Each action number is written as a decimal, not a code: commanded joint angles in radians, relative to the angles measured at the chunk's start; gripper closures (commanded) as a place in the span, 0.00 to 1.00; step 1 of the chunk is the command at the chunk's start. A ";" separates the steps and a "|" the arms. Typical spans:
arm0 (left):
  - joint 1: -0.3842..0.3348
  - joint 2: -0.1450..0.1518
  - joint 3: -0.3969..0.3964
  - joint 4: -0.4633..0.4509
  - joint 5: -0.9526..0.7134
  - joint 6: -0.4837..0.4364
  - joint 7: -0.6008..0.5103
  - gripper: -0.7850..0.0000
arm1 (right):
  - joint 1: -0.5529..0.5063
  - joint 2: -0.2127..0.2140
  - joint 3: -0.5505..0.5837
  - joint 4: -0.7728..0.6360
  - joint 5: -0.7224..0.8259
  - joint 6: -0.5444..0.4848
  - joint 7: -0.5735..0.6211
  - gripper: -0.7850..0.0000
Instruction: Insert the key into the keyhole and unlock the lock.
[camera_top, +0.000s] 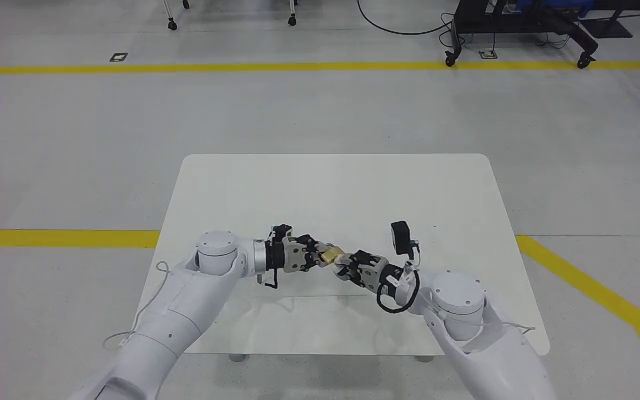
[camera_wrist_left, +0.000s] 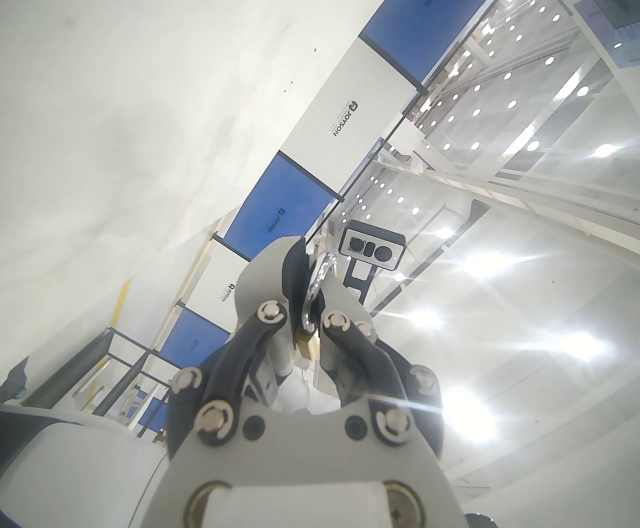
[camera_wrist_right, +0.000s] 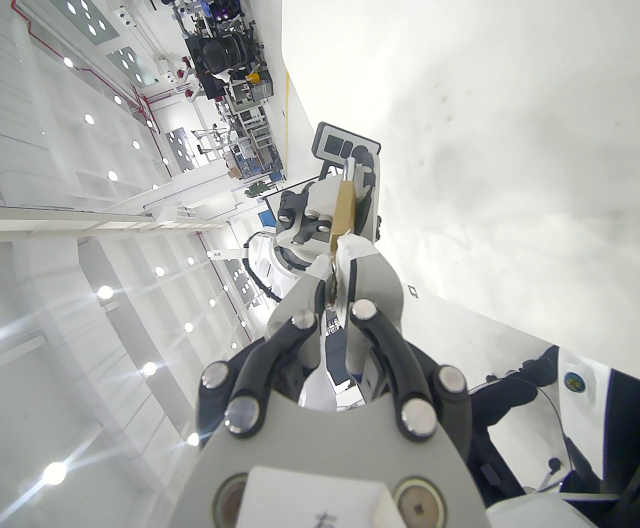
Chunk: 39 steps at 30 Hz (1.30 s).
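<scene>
**Left gripper (camera_wrist_left: 312, 272) clamps the lock (camera_wrist_right: 343, 207); right gripper (camera_wrist_right: 341, 250) closes on its lower end**

The left gripper's fingers are pressed in on the brass lock, holding it up off the white table (camera_top: 250, 190). In the top view the lock sits between the two grippers. They point at each other over the half of the table nearer the robot, roughly midway from side to side.

In the right wrist view the lock's silver shackle (camera_wrist_right: 348, 167) points away from the right gripper. The brass body runs back to that gripper's fingertips, which touch its lower end. The right gripper's fingers are drawn close together, pinching a thin brass-coloured piece, the key (camera_wrist_right: 332, 286), most of it hidden by the finger pads. The fingertips cover the keyhole, so it cannot be told whether the key's blade is inside it.
</scene>
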 joint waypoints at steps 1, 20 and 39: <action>-0.001 -0.001 0.000 0.002 0.001 -0.001 -0.001 1.00 | -0.005 0.001 0.005 -0.005 -0.002 -0.002 0.001 0.90; -0.002 -0.003 -0.010 0.004 0.019 -0.012 -0.007 1.00 | -0.051 0.008 0.040 -0.045 -0.014 -0.004 0.013 1.00; 0.004 -0.001 -0.026 -0.016 0.028 -0.059 -0.039 1.00 | -0.035 0.003 0.033 -0.023 -0.001 -0.014 0.017 0.64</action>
